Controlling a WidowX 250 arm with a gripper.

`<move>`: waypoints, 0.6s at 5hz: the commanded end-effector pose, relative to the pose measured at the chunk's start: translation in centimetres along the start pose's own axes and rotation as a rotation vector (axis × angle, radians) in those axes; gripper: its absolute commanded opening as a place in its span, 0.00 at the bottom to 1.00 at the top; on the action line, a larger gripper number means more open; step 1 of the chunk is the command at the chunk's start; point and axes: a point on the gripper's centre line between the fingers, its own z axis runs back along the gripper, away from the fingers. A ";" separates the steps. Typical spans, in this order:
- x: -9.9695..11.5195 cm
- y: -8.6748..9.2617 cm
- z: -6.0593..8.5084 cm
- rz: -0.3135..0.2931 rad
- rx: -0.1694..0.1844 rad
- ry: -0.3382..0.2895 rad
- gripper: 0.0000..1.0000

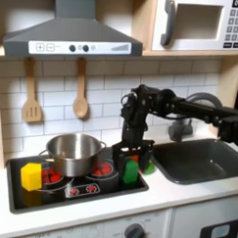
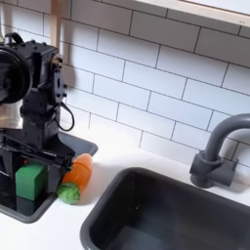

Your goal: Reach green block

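Observation:
The green block (image 1: 131,174) (image 2: 31,182) is a small dark-green cube resting on the black stovetop (image 1: 88,188) near its right end in the first exterior view. My gripper (image 1: 132,163) (image 2: 29,162) hangs pointing down right over the block, open, with one black finger on each side of the block's top. I cannot tell whether the fingers touch it. The arm reaches in from the first exterior view's right, over the sink.
An orange toy (image 2: 79,172) with a light-green end (image 2: 68,193) lies just right of the block in the second exterior view. A steel pot (image 1: 72,153) and a yellow block (image 1: 30,176) stand further left on the stove. The sink (image 1: 202,162) and faucet (image 2: 219,146) lie to the right.

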 end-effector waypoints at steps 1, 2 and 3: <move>0.3 0.4 -1.4 -0.008 0.001 0.020 1.00; 0.6 0.2 -1.6 -0.023 -0.001 0.019 1.00; 0.3 0.3 -2.2 -0.034 -0.011 0.037 1.00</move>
